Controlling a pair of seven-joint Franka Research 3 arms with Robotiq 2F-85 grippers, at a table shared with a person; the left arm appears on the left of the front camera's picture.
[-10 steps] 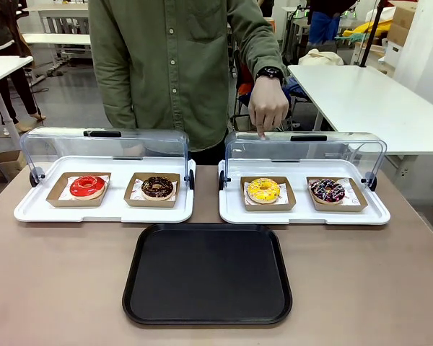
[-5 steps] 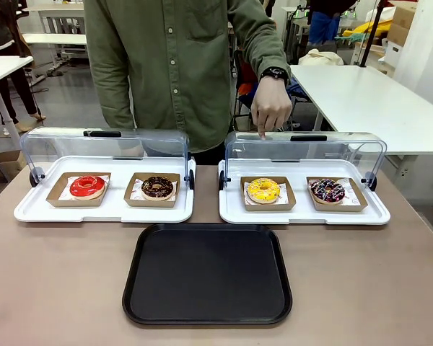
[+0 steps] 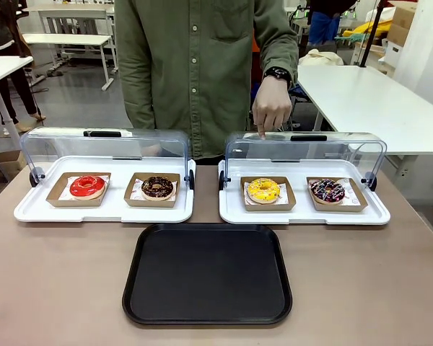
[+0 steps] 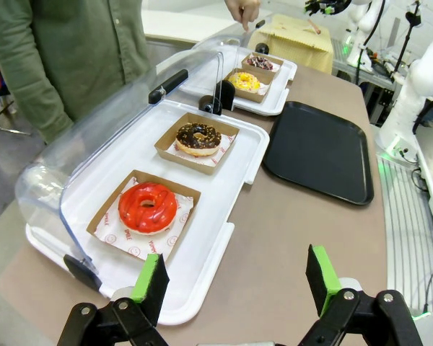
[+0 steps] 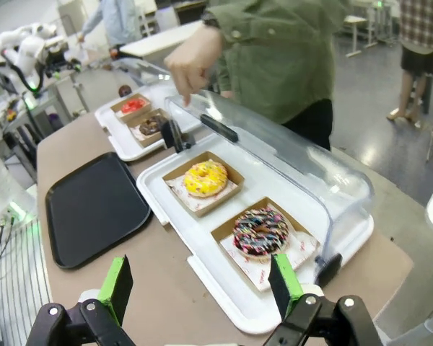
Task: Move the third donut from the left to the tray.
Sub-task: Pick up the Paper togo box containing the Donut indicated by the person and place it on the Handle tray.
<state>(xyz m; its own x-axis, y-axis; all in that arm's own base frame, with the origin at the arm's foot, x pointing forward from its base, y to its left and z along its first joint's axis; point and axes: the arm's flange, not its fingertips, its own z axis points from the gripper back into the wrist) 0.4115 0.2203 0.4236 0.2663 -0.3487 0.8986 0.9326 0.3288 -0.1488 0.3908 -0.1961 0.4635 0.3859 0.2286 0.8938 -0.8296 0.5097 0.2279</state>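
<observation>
The left gripper (image 4: 237, 282) hangs spread wide, holding nothing, above the brown table (image 3: 58, 288), just before a white tray (image 4: 216, 209) with a red donut (image 4: 147, 207). The right gripper (image 5: 202, 287) is spread the same way, before the other white tray (image 5: 191, 229). There the yellow donut (image 5: 206, 178) sits on its cardboard liner, under a raised clear lid (image 5: 289, 155) that a person's hand (image 3: 272, 108) touches with a fingertip. The black tray (image 3: 208, 274) lies nearer the robot. Red print on the liner papers is too small to read. White tables (image 3: 361, 94) stand behind.
</observation>
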